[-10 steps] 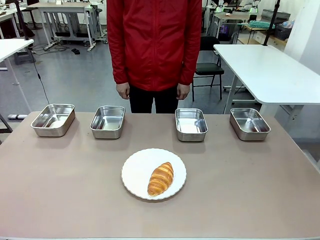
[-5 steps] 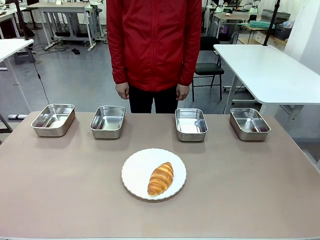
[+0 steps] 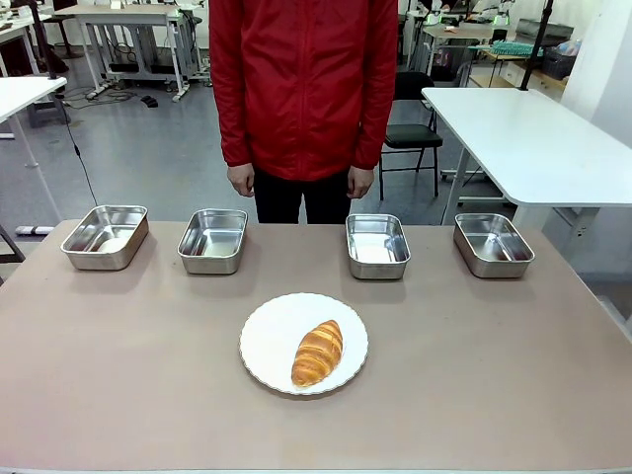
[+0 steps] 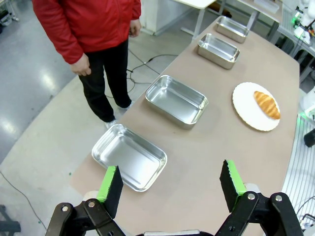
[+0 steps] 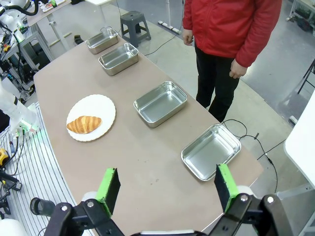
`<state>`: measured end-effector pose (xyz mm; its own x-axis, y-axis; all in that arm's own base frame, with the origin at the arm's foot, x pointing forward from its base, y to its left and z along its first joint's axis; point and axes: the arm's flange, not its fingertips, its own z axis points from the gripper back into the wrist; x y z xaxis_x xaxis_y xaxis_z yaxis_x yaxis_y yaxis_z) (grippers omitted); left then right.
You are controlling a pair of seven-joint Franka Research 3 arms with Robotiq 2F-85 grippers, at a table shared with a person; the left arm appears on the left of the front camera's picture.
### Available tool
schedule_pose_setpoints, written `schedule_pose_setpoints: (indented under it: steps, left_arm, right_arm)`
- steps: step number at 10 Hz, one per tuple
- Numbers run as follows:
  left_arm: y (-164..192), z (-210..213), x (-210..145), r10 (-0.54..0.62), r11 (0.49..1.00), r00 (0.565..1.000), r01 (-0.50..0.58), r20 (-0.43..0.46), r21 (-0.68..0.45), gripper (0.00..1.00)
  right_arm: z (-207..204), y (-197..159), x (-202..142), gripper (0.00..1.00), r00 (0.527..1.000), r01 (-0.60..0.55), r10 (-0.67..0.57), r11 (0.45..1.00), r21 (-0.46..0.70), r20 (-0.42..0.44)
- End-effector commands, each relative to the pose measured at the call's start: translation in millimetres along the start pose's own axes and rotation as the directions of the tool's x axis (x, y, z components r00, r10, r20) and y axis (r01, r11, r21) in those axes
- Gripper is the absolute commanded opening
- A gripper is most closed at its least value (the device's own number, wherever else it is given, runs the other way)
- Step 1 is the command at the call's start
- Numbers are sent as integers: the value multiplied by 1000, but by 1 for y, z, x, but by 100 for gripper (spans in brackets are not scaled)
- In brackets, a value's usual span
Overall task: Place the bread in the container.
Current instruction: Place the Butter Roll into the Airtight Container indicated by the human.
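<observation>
The bread [image 3: 318, 353] is a golden-brown croissant lying on a round white plate [image 3: 272, 336] at the table's middle front; it also lies on the plate in the left wrist view [image 4: 267, 104] and the right wrist view [image 5: 83, 124]. Several steel containers stand in a row along the far edge, one at the far left [image 3: 105, 236], one left of centre [image 3: 212, 240], one right of centre [image 3: 377, 245]. My left gripper [image 4: 171, 185] hangs open high above the table's left end. My right gripper [image 5: 167, 187] hangs open high above the right end. Both hold nothing.
A person in a red jacket [image 3: 301, 84] stands at the far side with both hands down at the sides. A further steel pan [image 3: 492, 244] sits at the far right. The brown tabletop [image 3: 494, 375] is bare around the plate. White tables stand behind.
</observation>
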<state>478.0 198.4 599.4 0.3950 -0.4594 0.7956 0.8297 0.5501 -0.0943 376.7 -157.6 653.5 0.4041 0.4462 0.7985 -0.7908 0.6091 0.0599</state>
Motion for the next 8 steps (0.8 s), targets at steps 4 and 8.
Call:
schedule_pose_setpoints:
  steps: [4,8]
  left_arm:
    - [-1,1,0,-17,1000,1000,17,4,-9,100]
    - [-1,1,0,-17,1000,1000,17,4,-9,100]
  right_arm:
    - [0,0,1,100,1000,-13,13,1000,9,16]
    - [0,0,1,100,1000,-13,13,1000,9,16]
